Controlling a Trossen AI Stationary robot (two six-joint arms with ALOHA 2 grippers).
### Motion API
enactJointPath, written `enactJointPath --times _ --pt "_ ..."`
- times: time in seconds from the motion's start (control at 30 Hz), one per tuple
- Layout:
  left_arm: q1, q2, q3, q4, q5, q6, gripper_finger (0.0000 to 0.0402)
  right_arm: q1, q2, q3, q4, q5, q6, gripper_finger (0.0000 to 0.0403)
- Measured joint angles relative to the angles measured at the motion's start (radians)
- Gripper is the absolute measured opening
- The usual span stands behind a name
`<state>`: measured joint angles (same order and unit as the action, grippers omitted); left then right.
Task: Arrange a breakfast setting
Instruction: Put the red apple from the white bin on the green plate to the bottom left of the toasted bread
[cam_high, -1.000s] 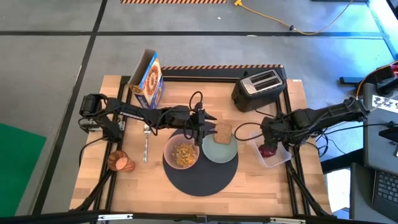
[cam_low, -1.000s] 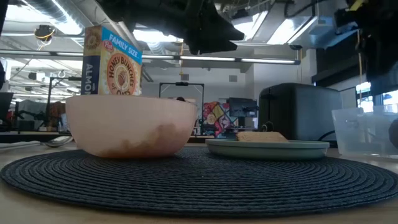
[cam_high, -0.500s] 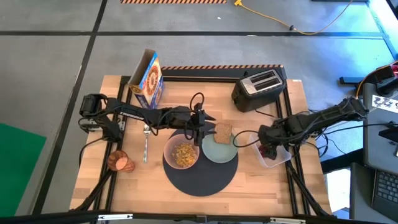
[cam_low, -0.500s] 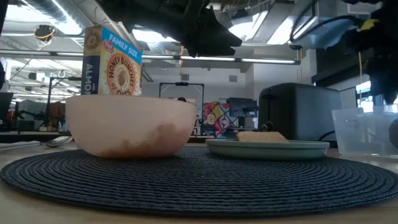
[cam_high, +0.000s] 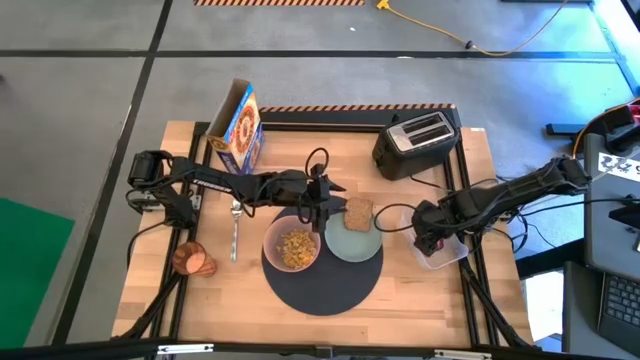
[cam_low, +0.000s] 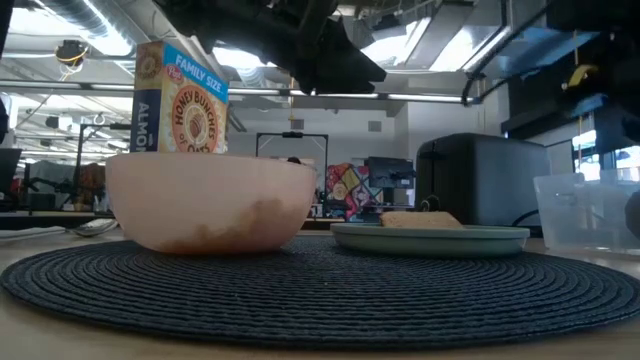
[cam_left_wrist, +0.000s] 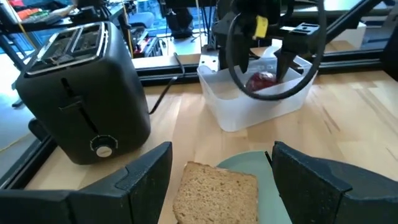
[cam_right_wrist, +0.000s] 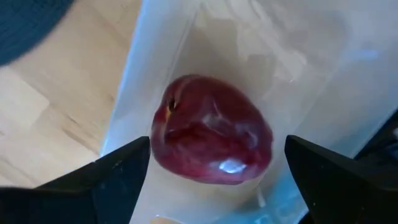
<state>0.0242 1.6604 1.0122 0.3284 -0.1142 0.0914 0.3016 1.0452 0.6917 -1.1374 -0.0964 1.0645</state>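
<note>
The round dark grey mat (cam_high: 322, 270) carries the pink bowl (cam_high: 291, 247) with cereal and the pale green plate (cam_high: 352, 240). The toast slice (cam_high: 358, 212) lies on the plate's far edge. A red fruit (cam_right_wrist: 211, 129) lies on the floor of a clear container (cam_high: 440, 250) to the mat's right. My right gripper (cam_right_wrist: 217, 152) points down into that container, open, one finger on either side of the fruit, apart from it. My left gripper (cam_left_wrist: 221, 158) hovers open above the toast (cam_left_wrist: 214, 190). Left of the mat lie the spoon (cam_high: 234, 232) and the amber cup (cam_high: 193, 260), the cup upright.
The black toaster (cam_high: 417, 142) stands at the far right and the cereal box (cam_high: 238, 128) at the far left. Black frame rails run along the table's edges. Bare wood shows near the front edge, below the mat.
My right gripper has sunk into the clear container toward the red fruit and has rolled about its own axis on the way. The fruit, the toast and the rest of the setting lie as before.
</note>
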Motion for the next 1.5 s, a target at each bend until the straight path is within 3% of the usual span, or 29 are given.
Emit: enactJointPath --times 0.3,0.63,0.83,1.1,1.5 --pt "0.000 0.000 0.000 -0.006 0.000 0.000 0.0261 0.000 0.051 -0.052 0.077 -0.117 -0.174 0.0360" --pt "0.000 0.000 0.000 -0.007 0.000 0.000 0.0261 0.000 0.152 -0.122 0.265 -0.057 -0.249 0.0360" --pt "0.000 0.000 0.000 -0.007 0.000 0.000 0.0261 0.000 0.202 -0.135 0.274 0.035 -0.232 0.0354" --pt "0.001 0.000 0.000 -0.007 -0.026 0.003 0.0261 0.000 0.179 -0.129 0.274 0.127 -0.232 0.0271" --pt "0.001 0.000 0.000 -0.015 -0.033 0.023 0.0261 0.000 0.007 -0.128 0.274 0.203 -0.215 0.0290"
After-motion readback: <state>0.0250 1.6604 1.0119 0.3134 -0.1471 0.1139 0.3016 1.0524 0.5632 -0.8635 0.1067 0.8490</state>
